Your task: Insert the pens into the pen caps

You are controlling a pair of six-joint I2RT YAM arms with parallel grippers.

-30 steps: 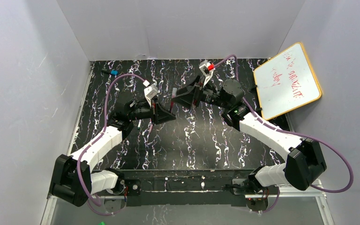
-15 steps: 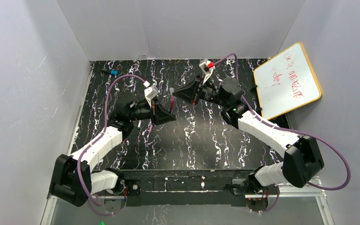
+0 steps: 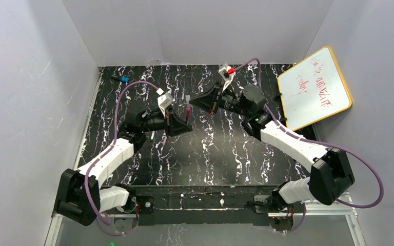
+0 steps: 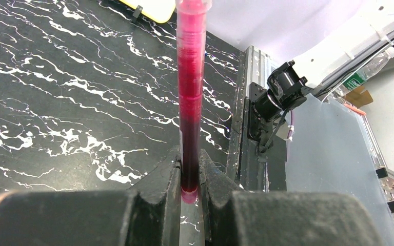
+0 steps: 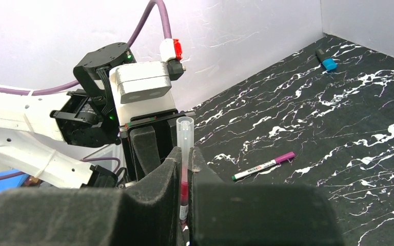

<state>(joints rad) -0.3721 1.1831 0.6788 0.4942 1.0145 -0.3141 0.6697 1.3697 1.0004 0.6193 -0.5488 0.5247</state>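
A red pen point(image 4: 191, 102) stands up from my left gripper point(image 4: 189, 169), which is shut on its lower end. In the top view this pen point(image 3: 187, 114) spans the short gap between my left gripper point(image 3: 178, 126) and my right gripper point(image 3: 197, 101) above mid-table. My right gripper point(image 5: 184, 169) is shut on a red pen point(image 5: 184, 187) with a clear tube end point(image 5: 184, 128) sticking up; it looks like the same pen. A whitish pen point(image 5: 264, 165) with a green tip and a magenta cap lies on the table beyond. No loose pen caps show.
A small blue-and-black item point(image 3: 123, 79) lies at the table's far left corner point(image 5: 328, 62). A yellow-framed whiteboard point(image 3: 314, 87) leans at the far right. The black marbled table point(image 3: 210, 154) is walled on three sides.
My right gripper has moved slightly toward the left gripper and shut on the pen. The left gripper has stayed put, still gripping.
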